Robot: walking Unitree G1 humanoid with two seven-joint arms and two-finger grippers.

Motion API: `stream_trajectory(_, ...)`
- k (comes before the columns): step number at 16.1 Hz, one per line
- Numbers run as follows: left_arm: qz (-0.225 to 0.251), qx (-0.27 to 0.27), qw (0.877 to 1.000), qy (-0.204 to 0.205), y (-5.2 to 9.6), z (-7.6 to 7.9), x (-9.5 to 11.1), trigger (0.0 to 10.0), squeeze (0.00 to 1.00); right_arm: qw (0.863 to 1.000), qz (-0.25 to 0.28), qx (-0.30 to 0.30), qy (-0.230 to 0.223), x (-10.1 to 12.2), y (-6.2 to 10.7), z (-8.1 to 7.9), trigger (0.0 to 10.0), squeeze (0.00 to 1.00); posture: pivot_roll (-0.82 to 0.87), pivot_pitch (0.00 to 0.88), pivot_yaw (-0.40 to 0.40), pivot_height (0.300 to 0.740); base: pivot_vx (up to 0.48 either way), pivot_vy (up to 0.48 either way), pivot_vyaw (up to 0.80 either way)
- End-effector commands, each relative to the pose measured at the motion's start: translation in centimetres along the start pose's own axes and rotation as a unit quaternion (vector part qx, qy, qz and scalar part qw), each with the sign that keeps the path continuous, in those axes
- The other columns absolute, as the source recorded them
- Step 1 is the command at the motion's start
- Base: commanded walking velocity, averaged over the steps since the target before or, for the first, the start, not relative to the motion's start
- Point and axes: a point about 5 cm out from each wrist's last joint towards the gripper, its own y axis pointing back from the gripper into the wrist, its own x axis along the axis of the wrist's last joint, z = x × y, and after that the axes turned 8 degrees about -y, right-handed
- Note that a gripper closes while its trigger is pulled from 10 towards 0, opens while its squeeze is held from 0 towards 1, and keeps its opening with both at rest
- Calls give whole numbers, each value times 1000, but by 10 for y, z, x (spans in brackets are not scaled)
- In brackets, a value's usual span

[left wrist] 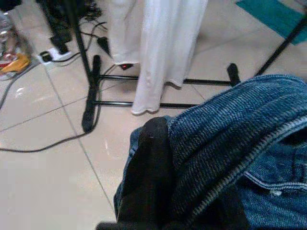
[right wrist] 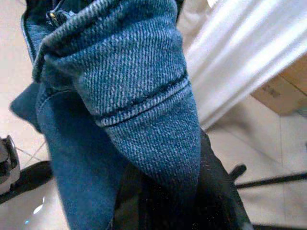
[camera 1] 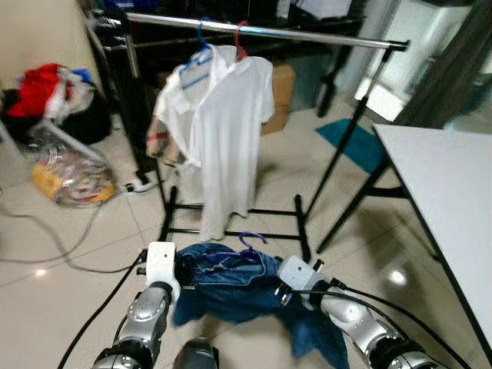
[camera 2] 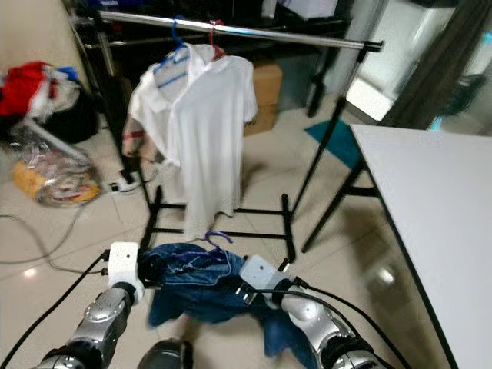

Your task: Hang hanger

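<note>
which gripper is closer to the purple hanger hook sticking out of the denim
Right. The purple plastic hanger hook rises nearer the right gripper, just up and left of it; the left gripper grips the blue denim garment's left edge.

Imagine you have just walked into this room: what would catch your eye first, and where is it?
A white shirt hangs from the silver clothes rail straight ahead. Below it, the left gripper and right gripper hold a blue denim garment on a purple hanger between them. A red clothes heap lies far left.
</note>
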Motion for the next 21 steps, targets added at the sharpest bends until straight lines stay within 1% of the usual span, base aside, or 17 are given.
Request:
stream_trajectory(1, 5, -2, 1000, -4, -3, 2, 5, 10000, 0, 1000, 10, -27, 1, 2, 3, 11, 10000, 0, 233, 43, -65, 740, 0, 0, 0)
stream_trajectory(2, 16, 1, 1000, -8, -5, 0, 10, 10000, 0, 1000, 5, -27, 2, 0, 3, 9, 10000, 0, 231, 46, -70, 740, 0, 0, 0)
stream_trajectory(3, 38, 12, 999, -12, -7, -6, 19, 10000, 0, 999, -21, -41, 0, -8, 5, 11, 10000, 0, 229, 46, -71, 740, 0, 0, 0)
stream_trajectory(4, 43, 17, 999, -11, -7, -9, 21, 10000, 0, 999, -29, -45, -3, -10, 6, 12, 10000, 0, 229, 46, -71, 740, 0, 0, 0)
stream_trajectory(5, 47, 33, 998, 0, -7, -17, 23, 10000, 0, 998, -47, -52, -5, -17, 10, 13, 10000, 0, 231, 46, -73, 740, 0, 0, 0)
stream_trajectory(7, 33, 62, 997, 10, -2, -37, 15, 10000, 0, 995, -81, -56, -1, -32, 22, 16, 10000, 0, 232, 46, -76, 740, 0, 0, 0)
stream_trajectory(9, 25, 77, 997, 19, 3, -47, 9, 10000, 0, 994, -92, -64, -1, -39, 29, 20, 10000, 0, 236, 48, -77, 740, 0, 0, 0)
stream_trajectory(10, 17, 78, 997, 15, 7, -49, 2, 10000, 0, 993, -89, -76, 0, -40, 34, 27, 10000, 0, 237, 49, -78, 740, 0, 0, 0)
stream_trajectory(11, 17, 78, 997, 15, 8, -50, 1, 10000, 0, 993, -88, -77, 1, -40, 35, 29, 10000, 0, 237, 49, -78, 740, 0, 0, 0)
stream_trajectory(12, 16, 78, 997, 15, 8, -49, 0, 10000, 0, 994, -81, -69, 19, -38, 35, 29, 10000, 0, 237, 49, -78, 740, 0, 0, 0)
stream_trajectory(13, 17, 79, 997, 17, 7, -49, 2, 10000, 0, 995, -72, -49, 47, -36, 35, 27, 10000, 0, 237, 49, -78, 740, 0, 0, 0)
stream_trajectory(16, 31, 80, 996, 18, 2, -50, 12, 10000, 0, 996, -43, -17, 78, -32, 38, 23, 10000, 0, 242, 45, -87, 740, 0, 0, 0)
stream_trajectory(19, 42, 80, 996, 16, -1, -54, 21, 10000, 0, 991, -46, 7, 127, -35, 43, 21, 10000, 0, 234, 37, -85, 740, 0, 0, 0)
stream_trajectory(20, 44, 79, 996, 15, -2, -54, 22, 10000, 0, 990, -46, 14, 135, -35, 43, 19, 10000, 0, 234, 37, -85, 740, 0, 0, 0)
stream_trajectory(21, 51, 78, 996, 12, -3, -55, 27, 10000, 0, 986, -48, 28, 158, -35, 43, 18, 10000, 0, 232, 36, -84, 740, 0, 0, 0)
